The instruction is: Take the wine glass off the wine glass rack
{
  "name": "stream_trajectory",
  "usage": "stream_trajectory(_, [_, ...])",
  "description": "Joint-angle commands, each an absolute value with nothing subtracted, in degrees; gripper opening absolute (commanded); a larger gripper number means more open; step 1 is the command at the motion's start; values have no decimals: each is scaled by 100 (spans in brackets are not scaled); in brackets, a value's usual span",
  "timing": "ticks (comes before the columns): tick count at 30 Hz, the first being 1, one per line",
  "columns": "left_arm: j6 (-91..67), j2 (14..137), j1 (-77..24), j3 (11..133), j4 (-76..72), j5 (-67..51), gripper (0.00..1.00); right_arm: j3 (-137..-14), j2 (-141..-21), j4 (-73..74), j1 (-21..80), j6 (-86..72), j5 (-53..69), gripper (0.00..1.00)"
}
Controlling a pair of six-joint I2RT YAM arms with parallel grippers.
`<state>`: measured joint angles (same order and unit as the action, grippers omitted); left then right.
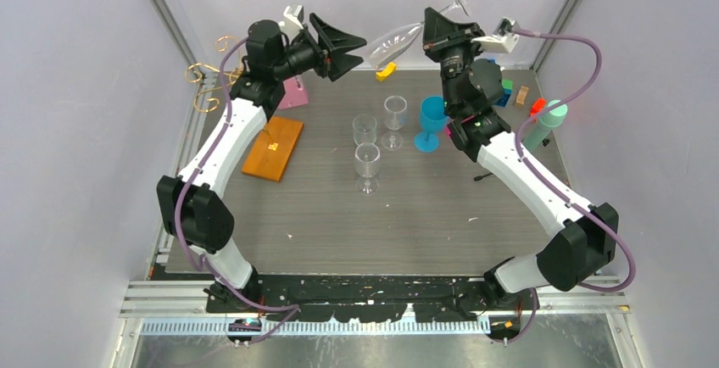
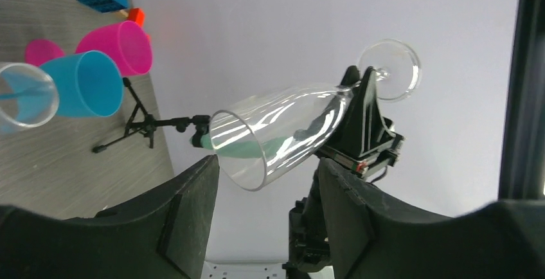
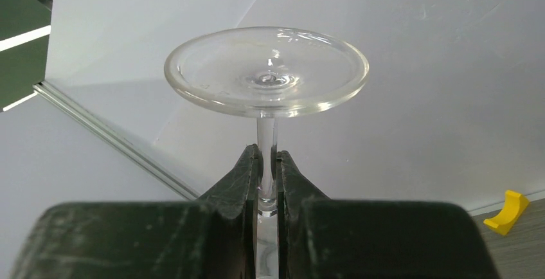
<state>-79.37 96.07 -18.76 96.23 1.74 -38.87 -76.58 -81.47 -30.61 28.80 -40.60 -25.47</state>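
The wine glass (image 1: 397,41) hung in the air, off the wine glass rack (image 1: 208,80) and well to its right, above the counter's (image 1: 381,224) far edge. The right claw (image 3: 267,163) was pinched narrowly on its thin stem, just below the foot. Setting it down well would likely mean turning it foot-down slowly, with a firm pinch so the stem cannot swivel. Its long axis lay nearly level: rim toward the rack, foot away and slightly upward. The left claw (image 1: 346,48), spread wide and holding nothing, faced the rim.

4 clr wine glasses (image 1: 366,163), 1 blue goblet (image 1: 431,122), 1 rack (image 1: 203,75)
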Motion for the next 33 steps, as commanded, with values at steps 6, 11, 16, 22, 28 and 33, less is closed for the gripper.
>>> stream_trajectory(6, [-10473,9798,-1916,9582,-3034,-4502,50,-7574,-8045,-3318,2755,-5408,-2683,0])
stream_trajectory(11, [-10492,9726,-1924,9645,-2985,-4460,43,-7481,-8095,-3256,2653,-5893,-2529,0])
stream_trajectory(16, [-10686,9742,-1932,9735,-3099,-4489,43,-7408,-8165,-3163,2543,-6363,-2326,0])
stream_trajectory(22, [-11251,9841,-1977,9742,-3522,-4497,46,-7322,-8327,-3280,2480,-7064,-2011,0])
stream_trajectory(28, [-11777,9882,-1978,9328,-3932,-4245,41,-7212,-8429,-3529,2465,-7210,-1865,0])
stream_trajectory(33, [-11734,9894,-1978,9300,-3907,-4227,38,-7152,-8464,-3624,2453,-7193,-1727,0])
